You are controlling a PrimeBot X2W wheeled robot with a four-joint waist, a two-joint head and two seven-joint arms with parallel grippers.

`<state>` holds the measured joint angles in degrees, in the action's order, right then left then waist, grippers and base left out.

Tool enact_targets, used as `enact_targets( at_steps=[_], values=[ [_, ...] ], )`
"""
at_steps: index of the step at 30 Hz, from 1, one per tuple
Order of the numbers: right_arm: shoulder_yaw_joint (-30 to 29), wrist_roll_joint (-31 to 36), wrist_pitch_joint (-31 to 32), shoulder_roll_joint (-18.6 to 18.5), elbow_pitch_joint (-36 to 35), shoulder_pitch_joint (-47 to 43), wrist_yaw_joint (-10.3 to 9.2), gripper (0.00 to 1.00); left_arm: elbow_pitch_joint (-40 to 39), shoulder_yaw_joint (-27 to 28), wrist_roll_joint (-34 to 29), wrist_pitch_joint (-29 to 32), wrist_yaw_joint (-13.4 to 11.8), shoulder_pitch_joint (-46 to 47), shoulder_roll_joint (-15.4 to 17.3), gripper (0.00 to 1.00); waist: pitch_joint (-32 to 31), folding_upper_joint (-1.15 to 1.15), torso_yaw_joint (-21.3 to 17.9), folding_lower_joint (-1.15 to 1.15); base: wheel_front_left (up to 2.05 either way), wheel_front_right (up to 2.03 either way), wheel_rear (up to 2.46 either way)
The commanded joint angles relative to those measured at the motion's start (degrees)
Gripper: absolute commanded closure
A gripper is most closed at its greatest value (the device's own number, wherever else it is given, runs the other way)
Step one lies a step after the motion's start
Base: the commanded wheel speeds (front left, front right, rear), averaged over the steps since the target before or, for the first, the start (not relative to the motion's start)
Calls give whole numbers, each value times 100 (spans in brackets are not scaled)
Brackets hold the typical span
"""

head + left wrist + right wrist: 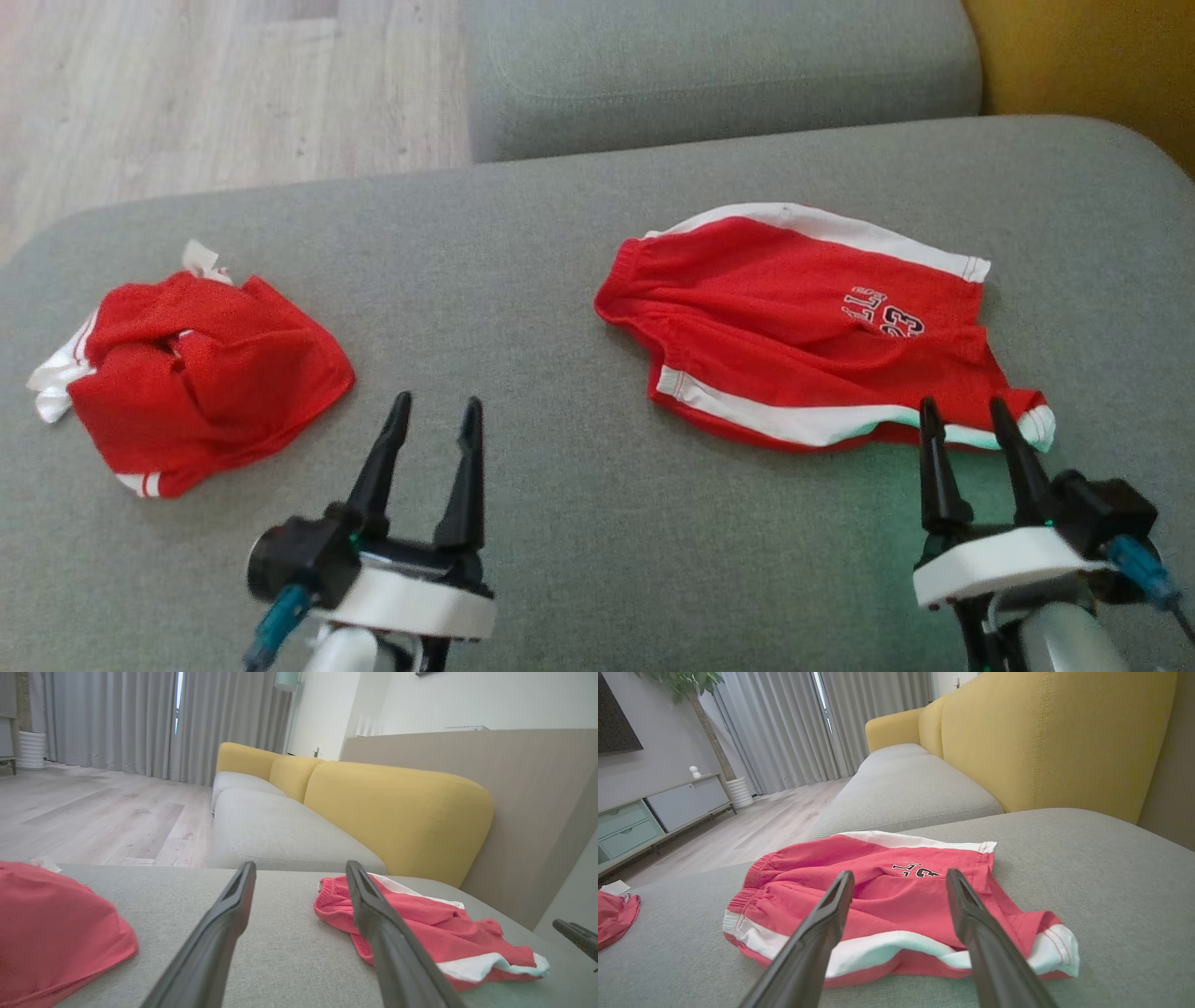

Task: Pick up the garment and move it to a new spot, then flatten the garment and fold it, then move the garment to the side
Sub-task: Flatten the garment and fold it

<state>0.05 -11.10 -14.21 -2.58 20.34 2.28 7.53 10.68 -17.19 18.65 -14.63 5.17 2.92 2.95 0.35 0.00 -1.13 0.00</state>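
Head view: a grey sofa seat cushion [579, 233] carries two red garments, well apart. The red shorts [775, 317] lie on the right half of the cushion, spread fairly flat but rumpled, with the elastic waistband toward the cushion's middle. A white stripe runs along both their far and near sides, and a printed number faces up. One leg hem is curled over toward the near right corner. The crumpled red garment [215, 373] sits in a heap close to the left edge, with bits of white trim showing at its left side. The left pincer [437, 403] hovers over bare cushion between the two garments, nearer the crumpled one, with its fingers apart and nothing between them. The right pincer [962, 403] is also spread and holding nothing. Its tips show over the near white stripe of the shorts, but I cannot tell whether they touch the cloth. In the right wrist view the two dark fingers frame the printed number. Beyond the cushion's far edge are a second grey seat cushion [709, 65], a yellow backrest [1102, 56] and pale wood floor [187, 84].
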Motion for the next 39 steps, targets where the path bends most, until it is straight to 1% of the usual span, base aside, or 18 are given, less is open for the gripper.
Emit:
enact_targets(
  at_steps=[1, 3, 5, 10, 16, 22, 26, 30, 39],
  values=[
    [129, -40, -77, -31, -267, 330, -4, 0, -78, 38, -103, -37, 69, 473, -5, 0, 113, 0, -60, 0, 0, 0, 0],
    [113, -41, -77, -31, -300, 337, -4, 0, 12, -49, -145, -23, 89, 571, 4, 0, 170, 0, -79, 0, 0, 0, 0],
    [75, -41, -77, -31, -356, 357, -4, 0, 211, -268, -250, 89, 130, 833, 31, 0, 285, 0, -117, 0, 0, 0, 0],
    [55, -53, -78, -31, -474, 445, -4, 0, 768, -809, -302, 589, 201, 1568, 35, 0, 595, 0, -260, 0, 0, 0, 0],
    [65, -68, -78, -31, -574, 561, -4, 0, 1407, -1377, -36, 1077, 228, 2274, 48, 0, 901, 0, -469, 0, 0, 0, 0],
    [103, -108, -78, -30, -619, 661, -4, 0, 1759, -2048, 405, 1207, 230, 2710, 156, 0, 1125, 0, -675, 0, 0, 0, 0],
    [123, -147, -78, -30, -658, 708, -4, 0, 1994, -2228, 584, 1159, 231, 2938, 230, 0, 1241, 0, -795, 0, 0, 0, 0],
    [152, -176, -78, -30, -696, 739, -4, 0, 2267, -2278, 684, 1140, 231, 3113, 260, 0, 1324, 0, -893, 0, 0, 0, 0],
    [171, -203, -78, -30, -757, 749, -4, 0, 2665, -2532, 923, 1079, 231, 3328, 248, 0, 1394, 0, -1005, 0, 0, 0, 0]
  ],
)
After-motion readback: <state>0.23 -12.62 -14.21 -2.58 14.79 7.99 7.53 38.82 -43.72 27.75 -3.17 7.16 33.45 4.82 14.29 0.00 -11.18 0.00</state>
